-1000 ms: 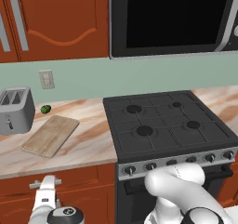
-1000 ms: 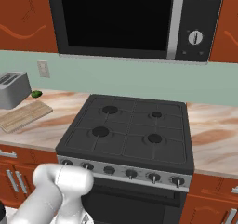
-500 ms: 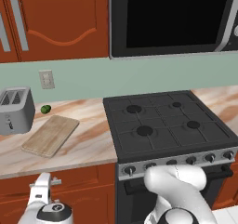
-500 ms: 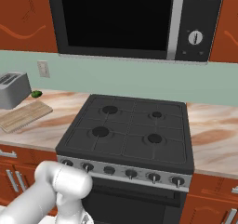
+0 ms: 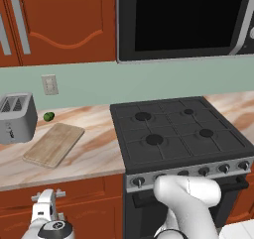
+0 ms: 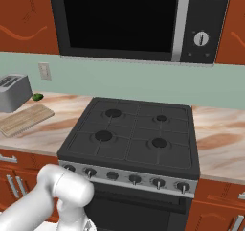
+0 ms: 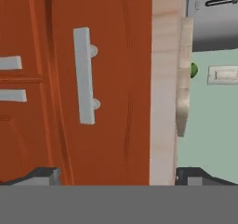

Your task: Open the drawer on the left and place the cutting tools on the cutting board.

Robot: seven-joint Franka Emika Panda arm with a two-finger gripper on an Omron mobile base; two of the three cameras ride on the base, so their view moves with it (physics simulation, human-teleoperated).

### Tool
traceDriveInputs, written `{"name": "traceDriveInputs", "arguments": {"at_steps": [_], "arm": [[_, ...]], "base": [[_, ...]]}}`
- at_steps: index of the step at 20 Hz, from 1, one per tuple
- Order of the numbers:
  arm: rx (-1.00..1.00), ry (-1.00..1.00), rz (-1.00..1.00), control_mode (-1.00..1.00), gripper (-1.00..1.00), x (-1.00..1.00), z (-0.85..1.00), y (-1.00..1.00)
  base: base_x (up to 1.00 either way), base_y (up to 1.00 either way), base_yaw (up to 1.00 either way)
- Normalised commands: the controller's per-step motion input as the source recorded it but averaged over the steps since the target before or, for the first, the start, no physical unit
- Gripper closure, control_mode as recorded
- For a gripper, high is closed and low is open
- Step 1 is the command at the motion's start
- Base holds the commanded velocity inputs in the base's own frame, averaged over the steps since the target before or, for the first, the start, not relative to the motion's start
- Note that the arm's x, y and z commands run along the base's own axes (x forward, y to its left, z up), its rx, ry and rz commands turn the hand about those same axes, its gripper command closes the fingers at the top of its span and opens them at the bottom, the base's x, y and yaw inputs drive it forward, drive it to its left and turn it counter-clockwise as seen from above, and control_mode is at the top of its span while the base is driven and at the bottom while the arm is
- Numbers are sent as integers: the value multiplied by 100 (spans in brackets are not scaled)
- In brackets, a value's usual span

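Observation:
The drawer [image 7: 116, 79] is shut; its red-brown front [image 5: 79, 191] lies under the counter at the left. Its silver bar handle [image 7: 84, 74] runs top to bottom in the rolled hand view and shows as a short bar [image 5: 49, 195] just above my hand. My gripper [image 7: 118, 176] faces the drawer front, open, with fingertips [image 7: 44, 175] wide apart and nothing between them, still short of the handle. The tan cutting board [image 5: 54, 144] [image 6: 24, 120] lies bare on the counter beside the stove. The cutting tools are hidden.
A grey toaster [image 5: 17, 116] stands left of the board, with a small green fruit [image 5: 48, 116] beside it. The black stove [image 5: 178, 131] fills the counter's right. Cabinet door handles [image 7: 10, 62] lie below the drawer.
My hand has edged slightly left in front of the drawer; the drawer stays shut and nothing on the counter has moved.

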Motion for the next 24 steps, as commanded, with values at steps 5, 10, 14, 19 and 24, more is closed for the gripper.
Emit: {"name": "traceDriveInputs", "arguments": {"at_steps": [5,10,14,19,24], "arm": [[-6,-7,-1,-100,-100,32,-34,10],[-5,-8,-2,-100,-100,35,-31,28],[-4,-9,-1,-100,-100,32,-32,25],[-4,-9,-3,-100,-100,34,-29,30],[-3,-6,-3,-100,-100,38,-25,24]], "base": [[0,0,0],[0,0,0],[0,0,0],[0,0,0],[0,0,0]]}}
